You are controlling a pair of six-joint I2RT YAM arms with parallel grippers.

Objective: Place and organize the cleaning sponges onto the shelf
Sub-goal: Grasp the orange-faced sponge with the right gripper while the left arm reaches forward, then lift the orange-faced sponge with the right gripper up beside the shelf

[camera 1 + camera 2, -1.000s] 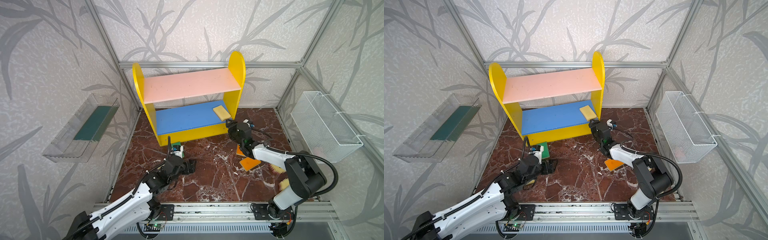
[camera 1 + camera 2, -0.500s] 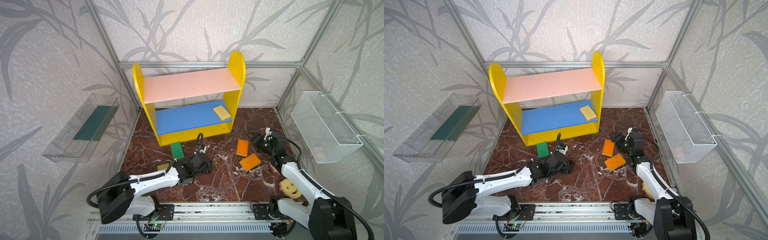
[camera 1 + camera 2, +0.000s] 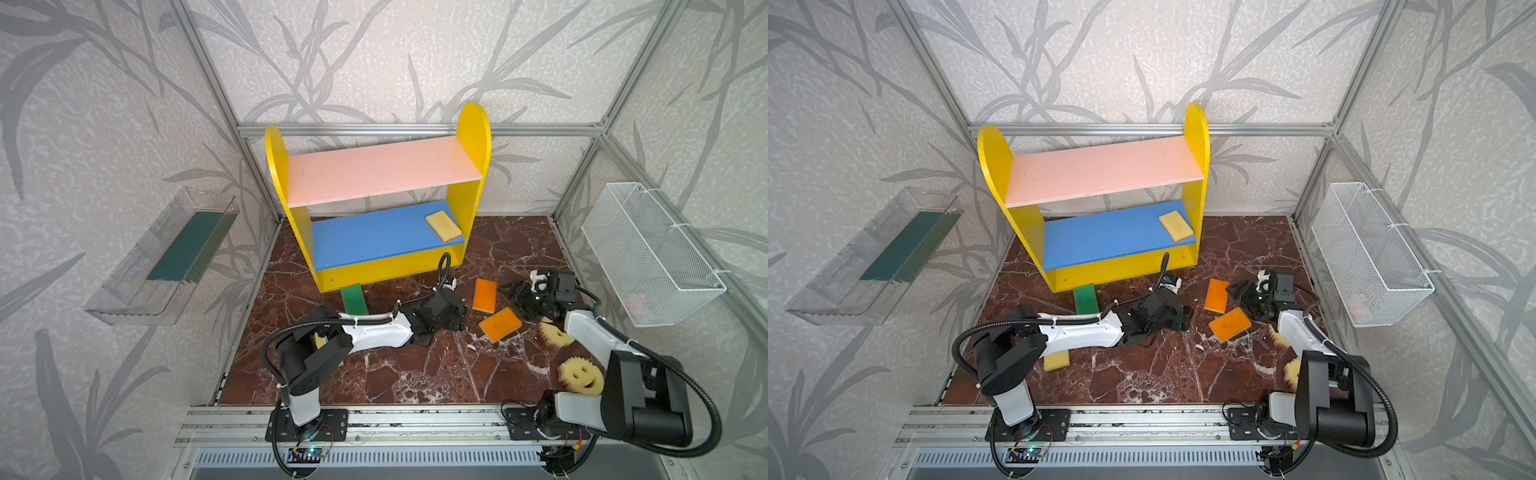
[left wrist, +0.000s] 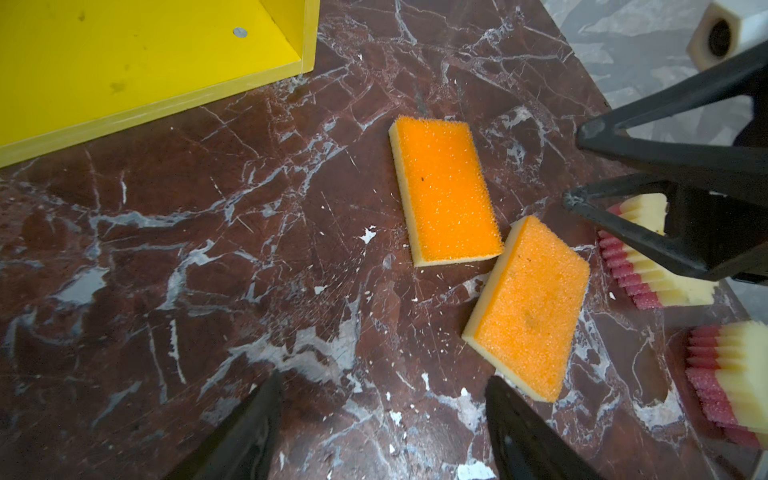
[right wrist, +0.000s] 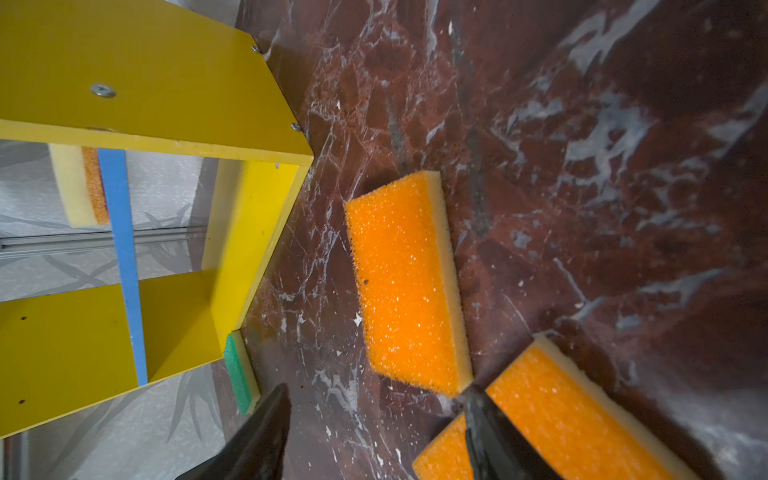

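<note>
Two orange-faced sponges are lying scouring side up on the marble floor (image 3: 415,374) between your arms. One is the orange sponge nearer the shelf (image 3: 485,296) and the other is the second orange sponge (image 3: 500,324). Their corners are meeting or nearly so, and I cannot tell which.

Your left gripper (image 4: 384,380) is standing spread and empty, with one fingertip just beside a corner of the second orange sponge. Your right gripper (image 5: 376,390) is likewise spread with nothing in it, and one of its fingertips is showing over the gap between the two pads.

Both claws are crowding the same pair, so I would be giving each arm its own pad. The right takes the sponge nearer the shelf and the left takes the second. You are wanting to straddle a pad across its short width, come down close to the floor before closing, and squeeze lightly, since the foam is likely to bulge and twist under a hard pinch.

One pale sponge (image 3: 444,225) is already sitting on the shelf (image 3: 473,124), at the right end of the blue board (image 3: 374,241). Laying the next one just beside it, squared to the edge, is keeping the row tidy.

Several things are hiding from you:
- A yellow sponge (image 3: 1057,360) is lying partly under the left arm.
- A green sponge (image 3: 354,300) is lying with one end at the shelf's base.
- The right arm is covering part of one smiley sponge (image 3: 555,334) in both top views.
- The other smiley sponge (image 3: 579,376) is showing its whole face in a top view only.
- Something pale pink is showing through the wire basket (image 3: 652,257), too blurred to name.
</note>
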